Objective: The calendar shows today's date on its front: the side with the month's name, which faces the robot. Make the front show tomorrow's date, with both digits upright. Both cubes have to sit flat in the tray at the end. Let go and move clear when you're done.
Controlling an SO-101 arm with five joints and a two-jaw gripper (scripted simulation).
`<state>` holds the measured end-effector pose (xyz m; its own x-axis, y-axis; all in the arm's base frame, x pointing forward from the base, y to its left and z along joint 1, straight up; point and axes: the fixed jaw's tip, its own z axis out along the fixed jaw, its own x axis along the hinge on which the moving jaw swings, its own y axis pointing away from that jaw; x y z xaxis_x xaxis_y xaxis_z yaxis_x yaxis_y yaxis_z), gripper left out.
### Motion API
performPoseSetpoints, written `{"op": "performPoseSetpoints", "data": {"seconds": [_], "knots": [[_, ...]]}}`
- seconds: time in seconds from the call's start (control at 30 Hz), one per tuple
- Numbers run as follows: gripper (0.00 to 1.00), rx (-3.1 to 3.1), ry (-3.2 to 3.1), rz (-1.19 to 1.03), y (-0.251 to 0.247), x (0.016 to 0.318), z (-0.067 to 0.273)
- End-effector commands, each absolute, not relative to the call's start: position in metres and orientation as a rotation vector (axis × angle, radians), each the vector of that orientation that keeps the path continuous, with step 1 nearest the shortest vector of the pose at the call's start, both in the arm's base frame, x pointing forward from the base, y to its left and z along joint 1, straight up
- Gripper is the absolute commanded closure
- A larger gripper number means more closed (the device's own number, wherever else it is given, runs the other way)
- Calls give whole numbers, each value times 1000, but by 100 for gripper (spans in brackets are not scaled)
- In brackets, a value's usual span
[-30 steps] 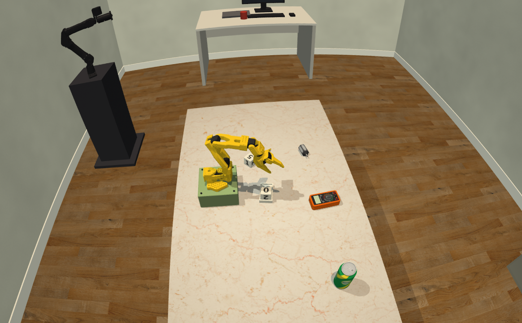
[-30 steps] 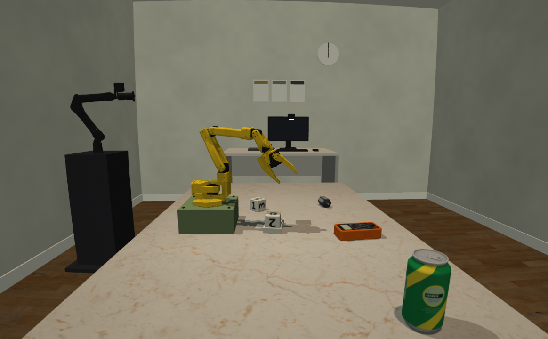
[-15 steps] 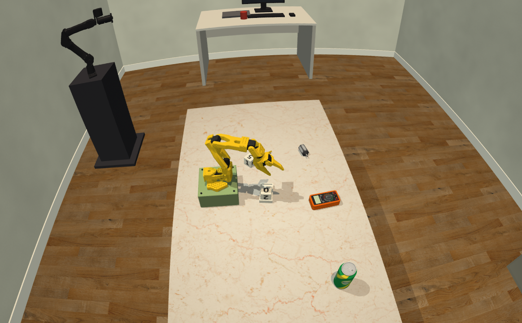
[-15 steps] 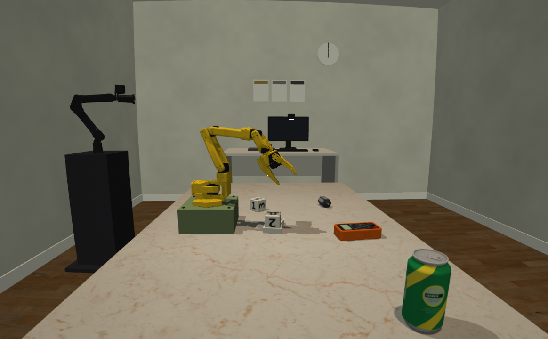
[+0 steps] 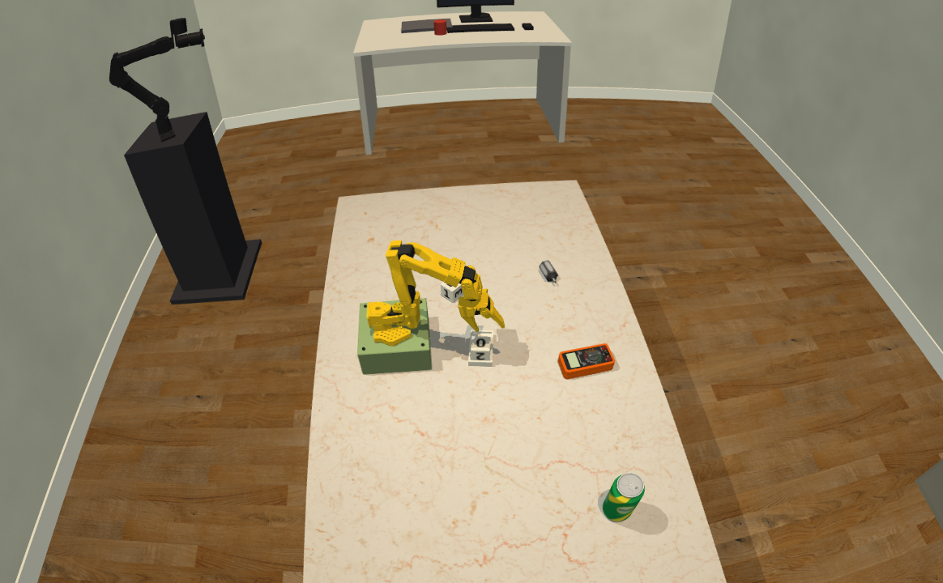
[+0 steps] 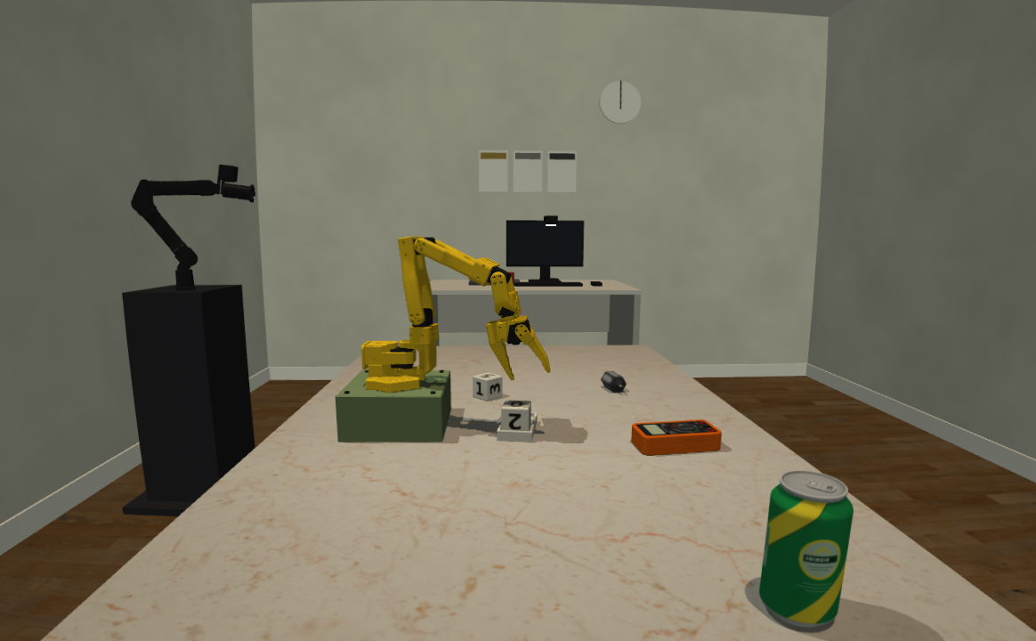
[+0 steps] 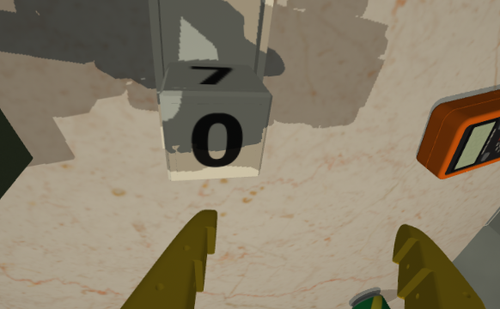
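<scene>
One white cube (image 5: 480,348) (image 6: 516,418) (image 7: 217,142) sits in one end of the tray (image 5: 480,363) (image 6: 514,436) (image 7: 155,43), with 0 on top, an upside-down 2 towards the top and exterior views and 7 towards the tray's empty part. The other cube (image 5: 450,293) (image 6: 487,386) lies on the table outside the tray, showing 1 and a turned 3; my gripper partly hides it in the top view. My gripper (image 5: 489,326) (image 6: 530,374) (image 7: 307,220) is open and empty, above the tray, its fingers pointing down. The month's name is not visible.
The green robot base (image 5: 394,360) (image 6: 394,419) stands left of the tray. An orange multimeter (image 5: 586,360) (image 6: 675,438) (image 7: 430,137) lies to the right. A small dark motor (image 5: 548,271) (image 6: 613,381) lies at the back right. A green can (image 5: 622,500) (image 6: 805,549) stands at the front right.
</scene>
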<state>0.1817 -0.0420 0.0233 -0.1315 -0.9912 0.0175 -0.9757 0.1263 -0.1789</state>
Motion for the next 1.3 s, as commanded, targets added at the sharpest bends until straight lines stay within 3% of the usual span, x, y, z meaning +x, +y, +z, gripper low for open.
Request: {"op": "performPoseSetpoints", "data": {"seconds": [0.0,0.37,1.27], "knots": [[65,-2046,2328,-89,-41,170,6],[65,-2076,2367,16,-41,157,-5],[65,-2076,2367,16,-41,158,-9]]}}
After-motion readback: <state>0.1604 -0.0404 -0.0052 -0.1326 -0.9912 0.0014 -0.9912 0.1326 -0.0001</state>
